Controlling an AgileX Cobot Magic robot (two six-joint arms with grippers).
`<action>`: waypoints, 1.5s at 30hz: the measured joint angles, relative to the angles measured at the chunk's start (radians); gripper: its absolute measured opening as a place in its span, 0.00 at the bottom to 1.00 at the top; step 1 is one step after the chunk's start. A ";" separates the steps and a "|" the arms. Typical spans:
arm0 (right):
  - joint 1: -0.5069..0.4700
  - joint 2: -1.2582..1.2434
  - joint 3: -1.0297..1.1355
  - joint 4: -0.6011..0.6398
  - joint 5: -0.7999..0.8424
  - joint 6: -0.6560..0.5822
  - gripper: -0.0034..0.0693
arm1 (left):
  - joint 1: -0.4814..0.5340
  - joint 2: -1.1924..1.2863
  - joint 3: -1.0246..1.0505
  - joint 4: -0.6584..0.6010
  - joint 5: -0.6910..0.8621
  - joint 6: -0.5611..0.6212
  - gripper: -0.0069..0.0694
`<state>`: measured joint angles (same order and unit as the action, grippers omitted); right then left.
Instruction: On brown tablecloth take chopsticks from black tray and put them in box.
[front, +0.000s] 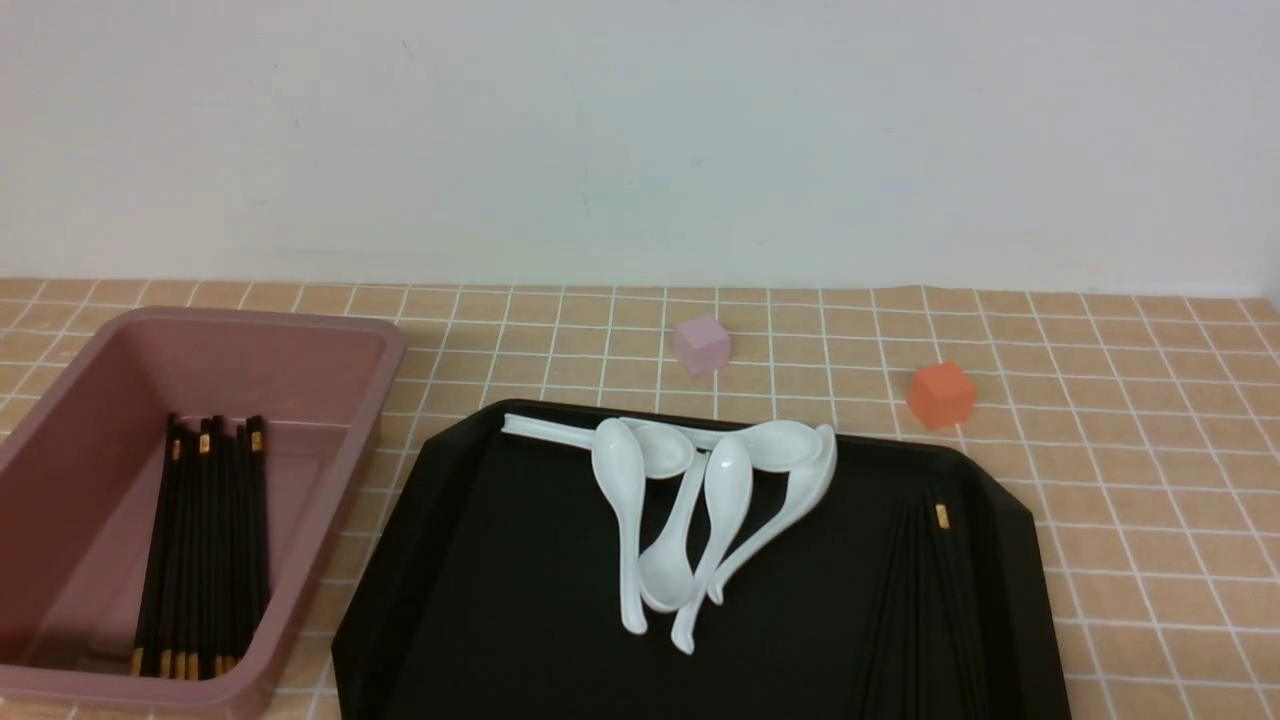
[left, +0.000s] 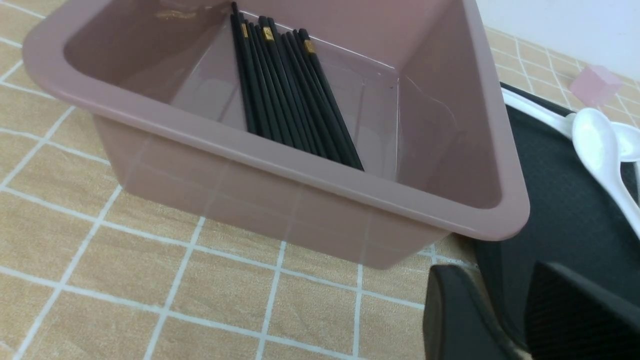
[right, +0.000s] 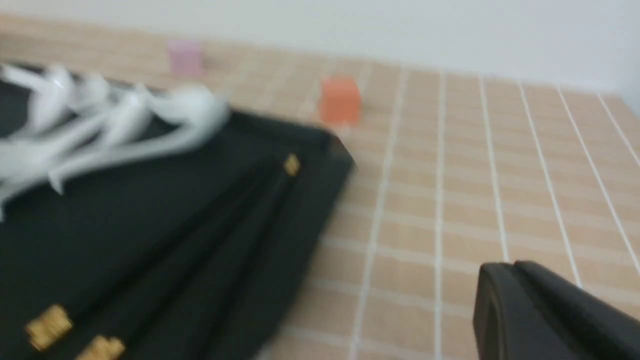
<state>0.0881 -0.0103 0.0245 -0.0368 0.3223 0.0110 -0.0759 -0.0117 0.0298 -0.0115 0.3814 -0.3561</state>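
Observation:
The dusty-pink box (front: 375, 345) stands at the left on the brown tablecloth (front: 1130, 470) and holds several black chopsticks (front: 205, 545). The black tray (front: 520, 560) lies in the middle. A few more chopsticks (front: 925, 590) lie along its right side, one gold band showing. In the left wrist view the box (left: 310, 172) and its chopsticks (left: 287, 95) are close. My left gripper (left: 500, 272) is low beside the box's near corner, its jaws apart and empty. My right gripper (right: 510, 267) is shut and empty over the cloth, right of the tray's chopsticks (right: 200, 240). Neither gripper shows in the front view.
Several white soup spoons (front: 700, 500) lie piled at the tray's far middle. A pale pink cube (front: 702, 345) and an orange cube (front: 941, 394) sit on the cloth behind the tray. A white wall closes the back.

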 joint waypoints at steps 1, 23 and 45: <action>-0.002 0.000 0.000 0.000 0.003 0.000 0.10 | 0.000 0.000 0.000 0.000 0.000 0.000 0.40; -0.020 0.000 -0.006 0.003 0.042 0.000 0.14 | 0.000 0.000 0.000 0.000 0.000 -0.001 0.40; -0.020 0.000 -0.006 0.003 0.042 0.000 0.18 | 0.000 0.000 0.000 0.000 0.000 -0.001 0.40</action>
<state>0.0684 -0.0103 0.0183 -0.0342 0.3639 0.0110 -0.0759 -0.0117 0.0298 -0.0115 0.3814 -0.3569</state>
